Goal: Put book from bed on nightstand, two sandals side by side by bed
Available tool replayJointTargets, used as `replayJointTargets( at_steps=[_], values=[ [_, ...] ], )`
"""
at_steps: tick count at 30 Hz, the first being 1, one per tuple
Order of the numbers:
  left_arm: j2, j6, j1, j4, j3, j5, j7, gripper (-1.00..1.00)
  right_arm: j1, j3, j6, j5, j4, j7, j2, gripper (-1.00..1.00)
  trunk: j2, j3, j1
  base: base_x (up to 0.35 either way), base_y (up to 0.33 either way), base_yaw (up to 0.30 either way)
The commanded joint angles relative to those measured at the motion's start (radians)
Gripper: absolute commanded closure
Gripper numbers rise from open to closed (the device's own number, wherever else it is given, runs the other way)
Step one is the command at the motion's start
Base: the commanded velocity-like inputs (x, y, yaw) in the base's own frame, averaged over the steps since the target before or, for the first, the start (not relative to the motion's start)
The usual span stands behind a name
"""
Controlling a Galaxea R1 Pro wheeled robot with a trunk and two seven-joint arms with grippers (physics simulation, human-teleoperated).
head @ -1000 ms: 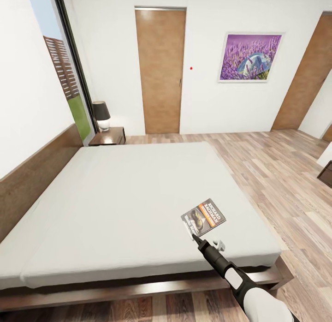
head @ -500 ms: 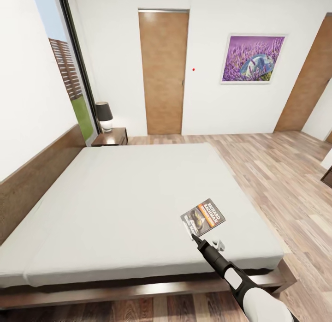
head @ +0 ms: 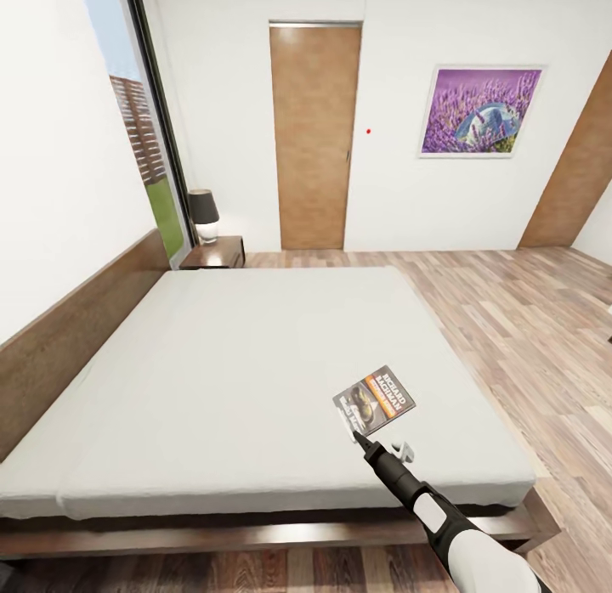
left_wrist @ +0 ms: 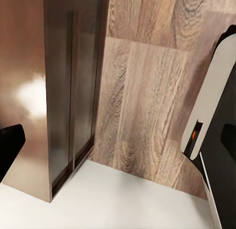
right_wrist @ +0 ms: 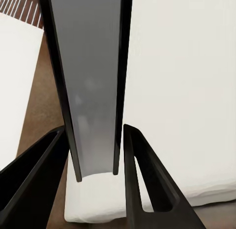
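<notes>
Your right gripper [head: 355, 433] reaches in from 5 o'clock and pinches the near corner of the book [head: 375, 401], which shows its orange band above the grey mattress of the bed [head: 255, 364]. The bed's dark frame runs along 6 o'clock, its headboard [head: 76, 321] at 9 o'clock. At 11 o'clock you have the nightstand [head: 217, 253] with a dark-shaded lamp [head: 204, 215] on it, beside the tall window [head: 140, 134]. A tan door [head: 314, 138] stands at 12 o'clock, the lavender picture [head: 481, 111] at 1 o'clock, plank floor [head: 527, 321] at 3 o'clock.
</notes>
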Motion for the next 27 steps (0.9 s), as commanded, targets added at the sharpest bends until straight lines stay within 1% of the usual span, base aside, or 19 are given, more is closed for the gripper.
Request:
replayJointTargets(
  at_steps=[1,7,12,18,27],
  values=[
    [0.0,0.001,0.0,-0.002,-0.009,0.008,0.004,-1.0,-0.001,-0.008,0.005,0.007,-0.002,0.003,0.001,1.0,-0.002,-0.002,0.001,0.0,-0.005,0.017],
    [0.0,0.001,0.0,-0.002,-0.009,0.008,0.003,-1.0,-0.001,-0.008,0.005,0.007,-0.002,0.003,0.002,1.0,-0.002,0.001,0.001,0.0,-0.121,0.066],
    [0.0,0.001,0.0,-0.002,-0.01,0.008,0.003,-1.0,-0.001,-0.006,0.004,0.007,-0.002,0.003,0.002,1.0,-0.002,0.005,0.001,0.0,-0.239,0.167],
    [-0.001,0.001,0.0,-0.002,-0.01,0.008,0.003,-1.0,-0.001,0.01,0.003,0.007,-0.002,0.003,0.003,1.0,-0.002,0.012,0.001,0.0,-0.223,0.193],
    [-0.007,0.001,0.0,-0.002,-0.01,0.007,0.003,-1.0,-0.001,0.021,0.003,0.007,-0.002,0.003,0.003,1.0,-0.002,0.023,0.001,0.0,-0.053,0.202]
  ],
)
